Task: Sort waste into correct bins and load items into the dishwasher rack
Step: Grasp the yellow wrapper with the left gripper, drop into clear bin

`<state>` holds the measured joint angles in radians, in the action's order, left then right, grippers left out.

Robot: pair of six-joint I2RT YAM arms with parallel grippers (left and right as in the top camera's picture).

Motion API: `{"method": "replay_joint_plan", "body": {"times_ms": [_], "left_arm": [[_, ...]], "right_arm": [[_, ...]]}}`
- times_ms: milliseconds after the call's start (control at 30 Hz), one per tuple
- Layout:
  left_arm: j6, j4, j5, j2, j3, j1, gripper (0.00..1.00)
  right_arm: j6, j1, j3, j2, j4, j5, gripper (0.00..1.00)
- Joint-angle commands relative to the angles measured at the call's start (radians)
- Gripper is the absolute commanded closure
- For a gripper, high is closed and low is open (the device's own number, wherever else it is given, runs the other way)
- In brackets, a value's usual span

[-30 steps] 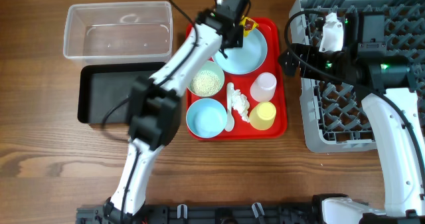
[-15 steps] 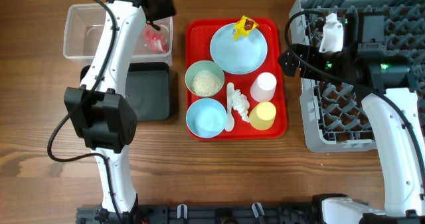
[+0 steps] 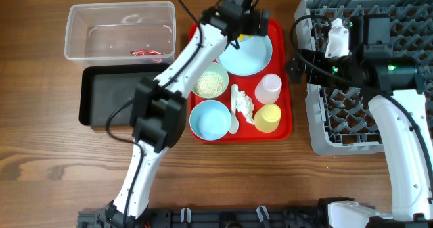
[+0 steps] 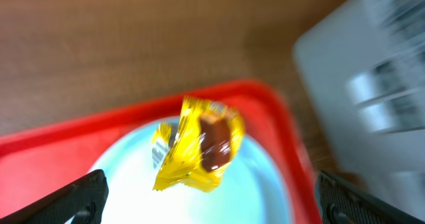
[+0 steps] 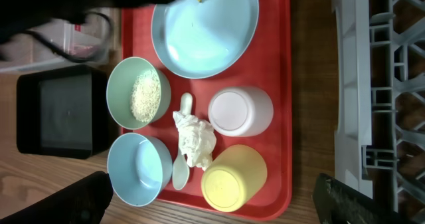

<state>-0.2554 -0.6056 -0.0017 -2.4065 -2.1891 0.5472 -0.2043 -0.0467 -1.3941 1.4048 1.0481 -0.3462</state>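
My left gripper point(image 3: 249, 21) point(image 4: 216, 204) hovers open over the light blue plate point(image 3: 250, 55) point(image 4: 133, 191). A yellow wrapper point(image 4: 199, 144) lies on the plate's far rim, just ahead of the fingertips. A red wrapper point(image 3: 145, 53) lies in the clear tub point(image 3: 101, 32). My right gripper point(image 3: 296, 60) point(image 5: 219, 204) hangs open by the rack's point(image 3: 338, 120) left edge, looking down on the yellow cup point(image 5: 234, 177), white cup point(image 5: 240, 111), tissue point(image 5: 194, 141) and spoon point(image 5: 180, 174).
The red tray point(image 3: 287, 113) also holds a green bowl point(image 3: 210, 83) of white grains and an empty blue bowl point(image 3: 210, 120). A black tray point(image 3: 101, 96) sits in front of the clear tub. My left arm stretches across the black tray and the red tray.
The left gripper opened over the clear tub and let go of the red wrapper, then swung right to above the plate. The right arm has stayed still.
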Motion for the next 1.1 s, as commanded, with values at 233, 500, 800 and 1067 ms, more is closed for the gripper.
{"method": "replay_joint_plan", "body": {"times_ms": [233,500,800,1067], "left_arm": [[-0.077,0.095,-0.028,-0.111,-0.003,0.014,0.45],[-0.097,0.09,0.008,-0.128,-0.003,0.017,0.46],[-0.097,0.109,0.012,-0.161,-0.003,0.086,0.54],[-0.089,0.093,0.011,-0.112,-0.003,0.084,0.96]], "right_arm": [[0.021,0.0,-0.018,0.004,0.001,0.043,0.0],[0.021,0.0,-0.018,0.004,0.009,0.044,0.0],[0.021,0.0,-0.018,0.004,0.009,0.063,0.0],[0.021,0.0,-0.018,0.004,0.012,0.062,0.0]]}}
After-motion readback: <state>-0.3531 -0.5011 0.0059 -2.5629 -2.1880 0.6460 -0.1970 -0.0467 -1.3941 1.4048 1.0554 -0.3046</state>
